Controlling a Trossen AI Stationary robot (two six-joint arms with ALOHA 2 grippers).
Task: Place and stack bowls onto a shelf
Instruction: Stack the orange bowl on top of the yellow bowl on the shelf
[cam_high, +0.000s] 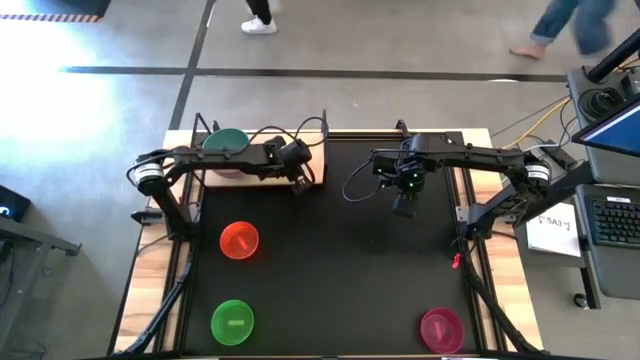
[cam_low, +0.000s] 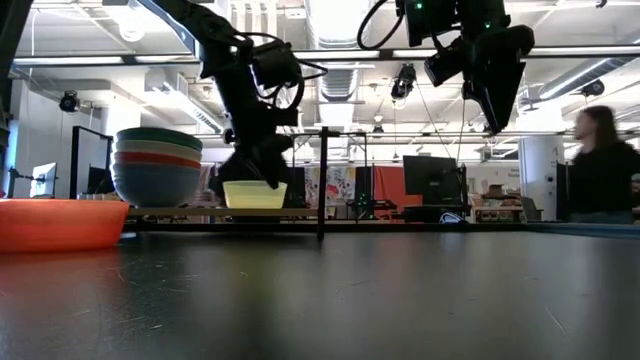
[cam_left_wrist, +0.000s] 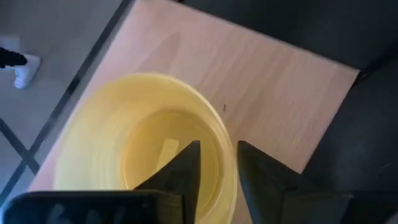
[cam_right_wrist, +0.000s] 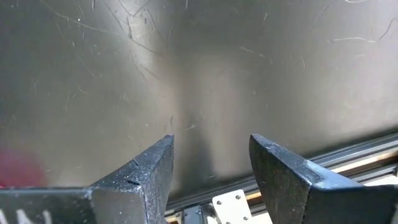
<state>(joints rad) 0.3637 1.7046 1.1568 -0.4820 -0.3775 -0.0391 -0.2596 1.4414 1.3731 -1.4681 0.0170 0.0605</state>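
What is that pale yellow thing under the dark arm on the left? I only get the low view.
Observer: A yellow bowl, standing on the light-wood shelf. The left wrist view looks straight down into it.
Operator: Is the arm gripping it?
Observer: The left gripper has its jaws apart, one on each side of the bowl's rim.
Operator: Are there more bowls than the orange bowl and that stack?
Observer: Yes. From above, a green bowl and a magenta bowl sit on the black mat, at the side farthest from the shelf.
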